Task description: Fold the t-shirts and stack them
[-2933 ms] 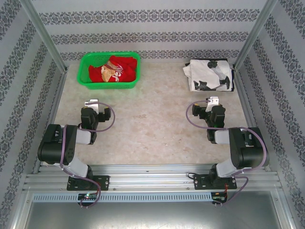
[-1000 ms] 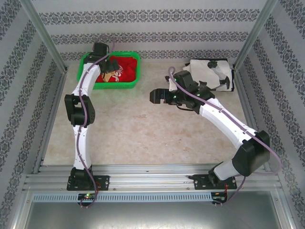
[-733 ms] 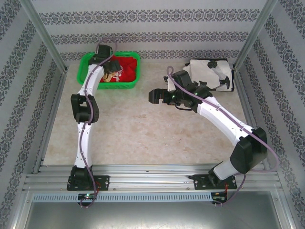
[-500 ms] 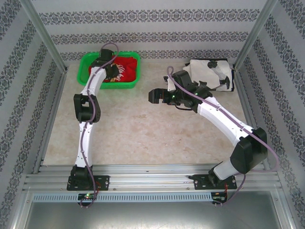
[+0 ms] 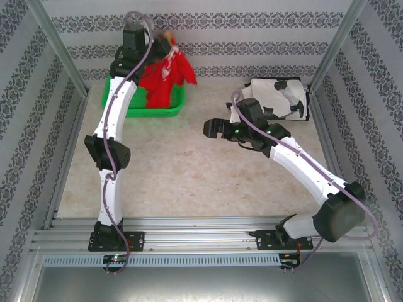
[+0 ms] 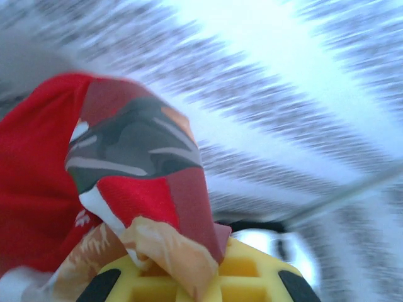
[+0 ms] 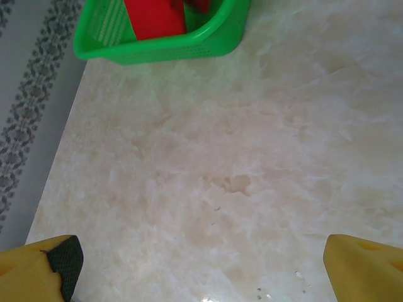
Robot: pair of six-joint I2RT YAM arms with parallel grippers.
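Left fingers (image 6: 252, 283) are clamped together on the red shirt (image 6: 38, 163). In your left wrist view the yellow pads pinch a bunched fold of it, with brown print and white lettering just above the pinch. Background in that view is smeared, so take no detail from it.

From the top camera, the left arm (image 5: 116, 100) is stretched up over the far-left corner of the counter (image 5: 189, 170). The red shirt (image 5: 167, 78) hangs from its tip in front of the back wall. The upper part is bunched at the grip and the rest drapes down toward the green basket (image 5: 157, 112). The lower end is within the basket outline. The right wrist view shows red cloth (image 7: 154, 16) inside the basket (image 7: 164, 50), so part of the shirt is in there. Whether it rests on the basket floor, you can't tell.

Right fingers (image 5: 211, 129) are spread wide with nothing between them. They hover over the counter's middle, a bit toward the far edge, pointing at the basket side and well apart from the basket. In the right wrist view each yellow finger (image 7: 38, 267) sits at a bottom corner, with bare marbled counter (image 7: 239, 157) between them.

White shirt (image 5: 277, 100) with black blotches lies folded in a flat pile at the far-right corner of the counter, close to the right edge. It is just behind the right arm's wrist and neither set of fingers touches it. The two shirts are well apart, at opposite far corners.
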